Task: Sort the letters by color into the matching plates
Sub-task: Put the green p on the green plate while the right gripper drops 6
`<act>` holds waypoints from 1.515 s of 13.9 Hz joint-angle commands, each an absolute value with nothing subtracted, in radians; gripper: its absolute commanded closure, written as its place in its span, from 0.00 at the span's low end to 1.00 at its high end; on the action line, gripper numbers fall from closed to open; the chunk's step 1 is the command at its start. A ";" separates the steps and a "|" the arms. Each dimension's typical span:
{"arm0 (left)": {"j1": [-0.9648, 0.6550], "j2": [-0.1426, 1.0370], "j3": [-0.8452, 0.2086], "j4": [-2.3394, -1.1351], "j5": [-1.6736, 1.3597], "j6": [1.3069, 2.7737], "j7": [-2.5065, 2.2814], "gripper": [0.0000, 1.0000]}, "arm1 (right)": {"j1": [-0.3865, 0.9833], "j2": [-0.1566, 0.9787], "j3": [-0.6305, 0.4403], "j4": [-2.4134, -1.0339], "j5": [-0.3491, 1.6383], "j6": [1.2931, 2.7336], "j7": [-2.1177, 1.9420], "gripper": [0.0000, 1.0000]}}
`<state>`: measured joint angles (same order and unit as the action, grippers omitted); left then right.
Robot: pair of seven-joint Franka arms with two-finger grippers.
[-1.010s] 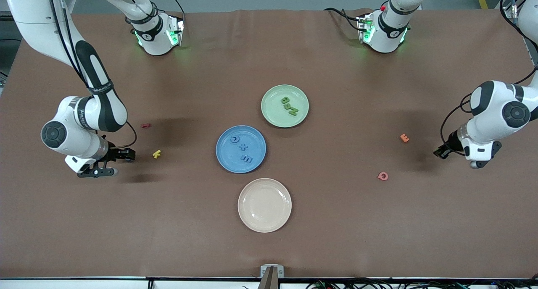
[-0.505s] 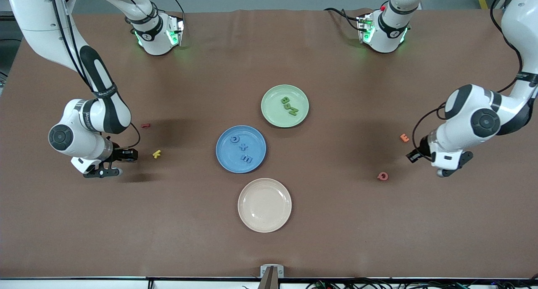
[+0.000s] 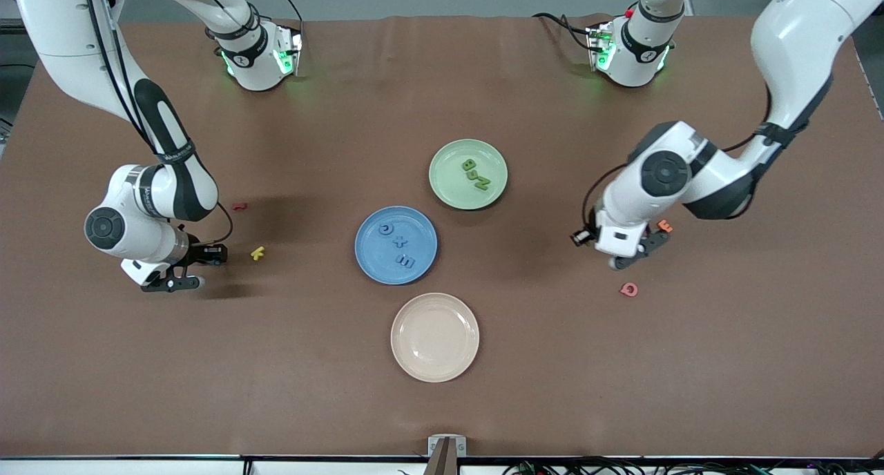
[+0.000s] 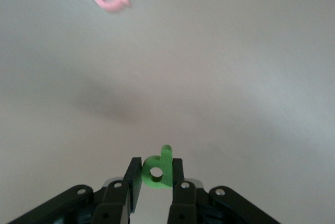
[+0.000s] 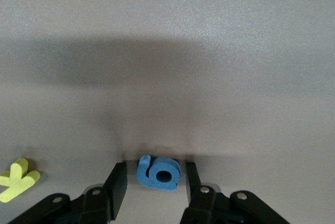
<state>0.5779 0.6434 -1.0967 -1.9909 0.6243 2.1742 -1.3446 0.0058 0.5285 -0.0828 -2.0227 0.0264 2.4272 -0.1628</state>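
Here, the scene line by line:

Left gripper: pinched tight on a green letter, seen at the bottom middle of the left wrist view; in the front view it hangs over bare table at right of centre, near an orange letter.

Right gripper: down at the table at the left of the front view; its fingers stand on either side of a blue letter with small gaps, not touching it.

Blue plate: centre of the front view, with three blue letters lying in it.

Green plate: just above and right of the blue plate, with three green letters in it.

Beige plate: below the blue plate.

Yellow letter: on the table just right of the right gripper.

Red letter: above the yellow one.

Pink letter: lower right of the left gripper, on the table.
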 commanded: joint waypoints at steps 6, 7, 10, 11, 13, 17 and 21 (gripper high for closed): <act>0.358 0.646 -1.103 -1.983 0.611 2.169 -1.538 1.00 | -0.014 0.535 -0.068 -2.003 0.015 2.428 -0.169 0.77; 0.336 0.647 -1.101 -1.990 0.612 2.171 -1.555 1.00 | -0.012 0.535 -0.067 -1.997 0.014 2.424 -0.169 0.80; 0.259 0.663 -1.095 -1.993 0.626 2.196 -1.695 1.00 | 0.001 0.531 -0.066 -1.967 0.014 2.395 -0.160 0.83; 0.238 0.663 -1.085 -2.005 0.627 2.221 -1.722 1.00 | 0.011 0.523 -0.063 -1.939 0.015 2.337 -0.153 0.84; 0.168 0.661 -1.028 -2.031 0.627 2.295 -1.781 1.00 | 0.038 0.522 -0.061 -1.835 0.015 2.158 -0.134 0.84; 0.045 0.679 -0.933 -2.034 0.678 2.325 -1.893 1.00 | 0.132 0.522 -0.060 -1.694 0.024 1.985 0.033 0.84; 0.034 0.709 -0.923 -2.029 0.678 2.375 -1.951 0.74 | 0.319 0.529 -0.060 -1.628 0.052 1.974 0.312 0.84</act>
